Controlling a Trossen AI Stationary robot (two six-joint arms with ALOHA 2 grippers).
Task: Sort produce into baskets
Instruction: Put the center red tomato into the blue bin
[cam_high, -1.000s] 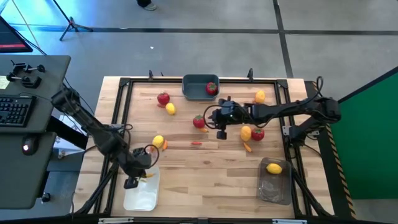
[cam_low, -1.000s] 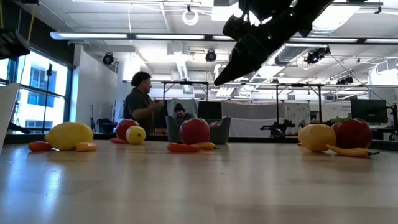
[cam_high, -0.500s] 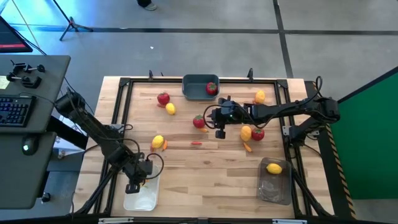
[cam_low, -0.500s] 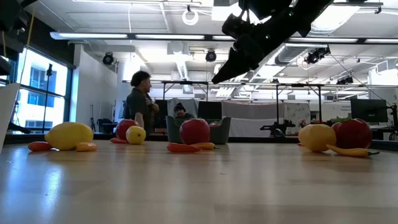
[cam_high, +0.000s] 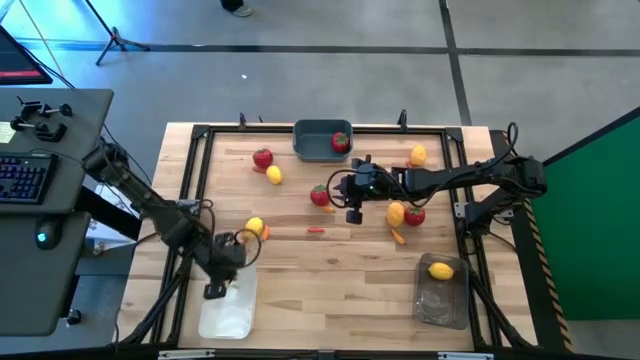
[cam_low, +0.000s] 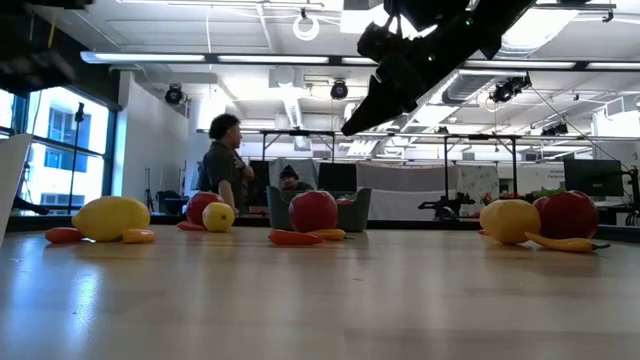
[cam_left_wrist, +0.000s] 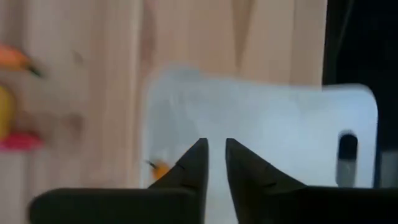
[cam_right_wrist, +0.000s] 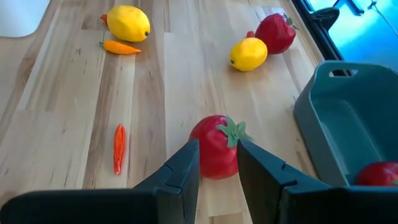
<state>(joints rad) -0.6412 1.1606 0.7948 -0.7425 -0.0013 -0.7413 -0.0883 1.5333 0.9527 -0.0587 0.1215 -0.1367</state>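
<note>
My right gripper (cam_high: 336, 191) (cam_right_wrist: 217, 144) is open and hangs above a round red tomato with a green top (cam_high: 320, 196) (cam_right_wrist: 214, 154). Its fingers are up above the tomato and well clear of it in the low view (cam_low: 348, 128). My left gripper (cam_high: 218, 285) (cam_left_wrist: 214, 160) hangs over the far end of the white basket (cam_high: 228, 312) (cam_left_wrist: 280, 124). It is empty, with a narrow gap between the fingertips. A small orange piece (cam_left_wrist: 160, 168) lies in that basket. The tomato rests on the table.
The blue-grey basket (cam_high: 316, 142) at the far edge holds a red tomato (cam_high: 341, 142). The smoky basket (cam_high: 442, 298) at the near right holds a lemon (cam_high: 440, 270). Lemons (cam_high: 254, 227) (cam_high: 396, 212), tomatoes (cam_high: 262, 157) (cam_high: 414, 214) and thin peppers (cam_high: 316, 230) lie loose on the table.
My left arm has shifted a little over the white basket, toward the table's near edge and back again. My right gripper has stayed over the red tomato.
</note>
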